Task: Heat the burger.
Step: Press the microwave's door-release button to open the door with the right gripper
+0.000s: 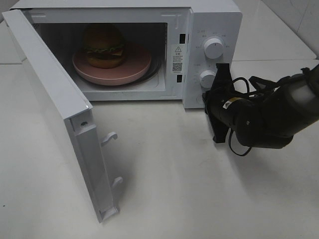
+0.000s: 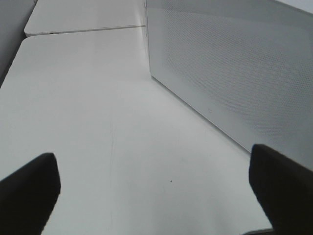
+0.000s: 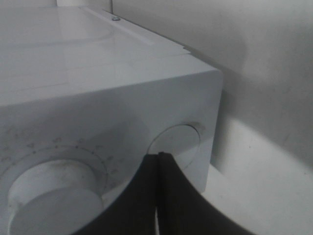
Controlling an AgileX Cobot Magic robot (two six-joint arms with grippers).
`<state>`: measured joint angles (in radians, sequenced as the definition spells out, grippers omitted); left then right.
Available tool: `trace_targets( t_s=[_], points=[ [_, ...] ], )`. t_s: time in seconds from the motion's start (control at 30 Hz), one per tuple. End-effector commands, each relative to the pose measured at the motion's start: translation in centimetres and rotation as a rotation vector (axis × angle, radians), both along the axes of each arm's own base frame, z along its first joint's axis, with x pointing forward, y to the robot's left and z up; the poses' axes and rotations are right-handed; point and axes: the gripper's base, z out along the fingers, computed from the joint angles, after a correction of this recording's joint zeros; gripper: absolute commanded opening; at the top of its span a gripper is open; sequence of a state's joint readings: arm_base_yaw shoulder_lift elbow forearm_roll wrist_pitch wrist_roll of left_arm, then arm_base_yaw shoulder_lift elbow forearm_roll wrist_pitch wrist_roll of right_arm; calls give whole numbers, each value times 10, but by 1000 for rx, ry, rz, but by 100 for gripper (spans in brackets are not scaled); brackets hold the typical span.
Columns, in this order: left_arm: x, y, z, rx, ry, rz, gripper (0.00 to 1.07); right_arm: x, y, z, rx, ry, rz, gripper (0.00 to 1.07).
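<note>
The burger [image 1: 103,46] is seen on a plate [image 1: 137,68] inside the microwave [image 1: 214,20], so loading is judged done; the right jaws are pressed together, empty, by the dials [image 1: 207,78] at 3 o'clock, the left jaws are spread wide, empty, and the open door [image 1: 50,94] at 8 o'clock must be closed next.

Matte white tabletop [image 1: 189,189] under soft light, a second white table [image 2: 83,17] flush against it.

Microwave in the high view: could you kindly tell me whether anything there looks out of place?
Only the door stands out: it is wide open with the burger upright on the pink plate inside, so heating cannot begin. The right pincer is shut at the control panel. Nothing looks spilled or damaged.
</note>
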<state>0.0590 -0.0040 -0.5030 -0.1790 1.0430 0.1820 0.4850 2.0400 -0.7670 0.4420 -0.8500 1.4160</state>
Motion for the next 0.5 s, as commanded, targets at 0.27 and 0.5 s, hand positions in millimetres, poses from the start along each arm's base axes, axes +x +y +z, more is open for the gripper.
trace_targets(
  t_s=[0.27,0.5],
  points=[
    [-3,0,-1,-6,-17,0,100,-26,-5,13,-45,54,123,0],
    [-3,0,-1,-6,-17,0,100,-46,-7,23,-155,107,267,2]
  ],
)
